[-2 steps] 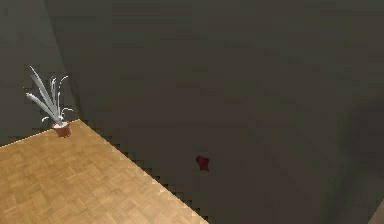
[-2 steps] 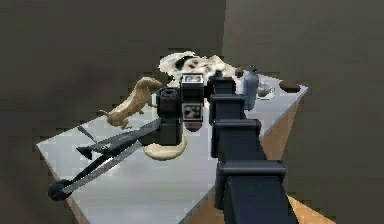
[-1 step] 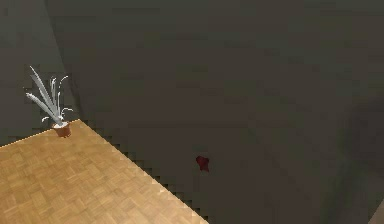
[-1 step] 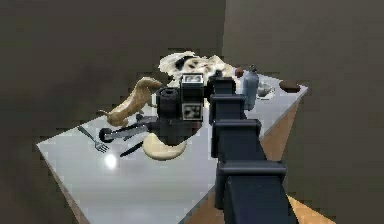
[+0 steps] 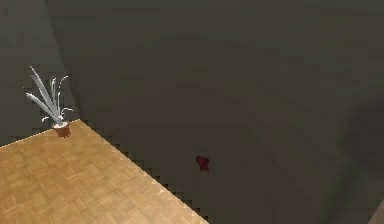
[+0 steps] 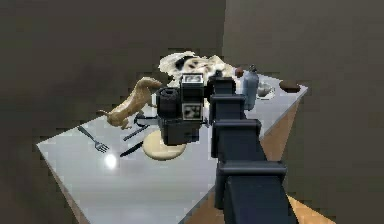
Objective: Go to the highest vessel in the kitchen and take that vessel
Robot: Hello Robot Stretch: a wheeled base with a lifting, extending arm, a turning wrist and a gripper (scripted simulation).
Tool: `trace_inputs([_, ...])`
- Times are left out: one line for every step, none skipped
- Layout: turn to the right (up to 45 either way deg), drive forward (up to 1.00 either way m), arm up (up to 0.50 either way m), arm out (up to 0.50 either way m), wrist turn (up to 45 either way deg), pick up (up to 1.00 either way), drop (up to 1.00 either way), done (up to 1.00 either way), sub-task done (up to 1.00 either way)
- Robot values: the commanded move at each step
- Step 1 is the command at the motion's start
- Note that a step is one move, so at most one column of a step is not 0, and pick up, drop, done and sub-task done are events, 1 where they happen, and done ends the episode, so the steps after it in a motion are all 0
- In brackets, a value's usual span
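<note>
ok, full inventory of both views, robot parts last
plant: one, pale leaves, brown pot, on wood floor at the forward view's left
spot: one, dark red, forward view's lower middle
table: one, light grey, arm side view
cutlery: a few, dark, table's near left
curved thing: one, tan, behind the cutlery
round flat thing: one, beige, table's middle
heap: one, off-white and brown, far end
bottle: one, grey-blue, right of heap
bowl: one, dark, far right corner
arm: one, dark, from bottom edge
gripper: one, dark, mid-table; cannot tell whether it holds anything
</note>
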Motion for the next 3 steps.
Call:
trace_inputs([0.0,0.00,-0.14,0.00,0.0,0.00,0.00,0.00,0.00])
trace_inputs([0.0,0.00,0.00,0.00,0.0,1.00,0.00,0.00,0.00])
trace_inputs([0.0,0.00,0.10,0.00,0.0,0.00,0.00,0.00,0.00])
